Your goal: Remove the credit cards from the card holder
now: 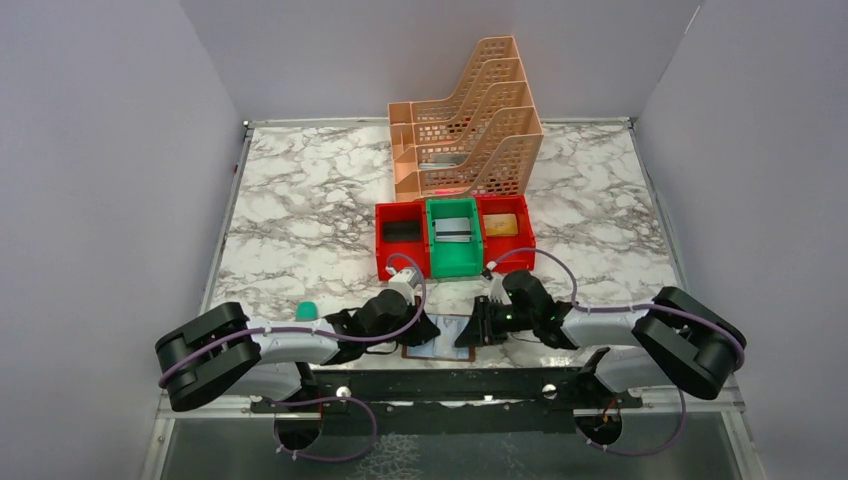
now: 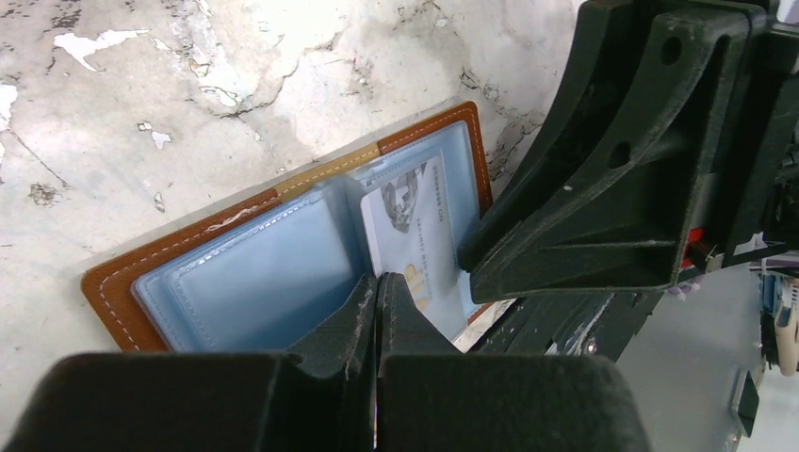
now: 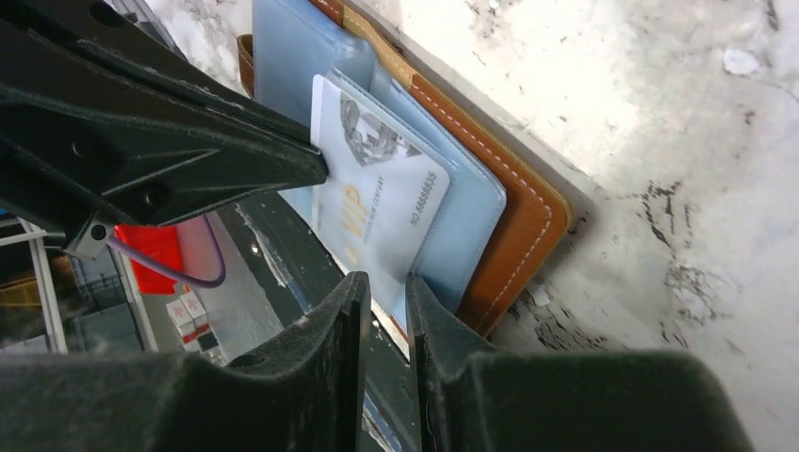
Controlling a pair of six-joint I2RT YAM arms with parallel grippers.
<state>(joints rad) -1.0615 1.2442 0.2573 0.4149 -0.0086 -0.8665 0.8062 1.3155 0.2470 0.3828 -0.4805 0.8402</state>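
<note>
The credit card [image 3: 382, 202] is sticking partway out of a grey-blue pocket of the card holder [image 3: 523, 221], which is lying open at the near edge of the marble table [image 1: 300, 220], between my two arms. My right gripper [image 3: 386, 301] is standing with its jaws a little apart, the card's near edge sitting in the gap. My left gripper [image 2: 377, 292] is pressing its jaws fully together, tips pointing down at the holder's fold.
</note>
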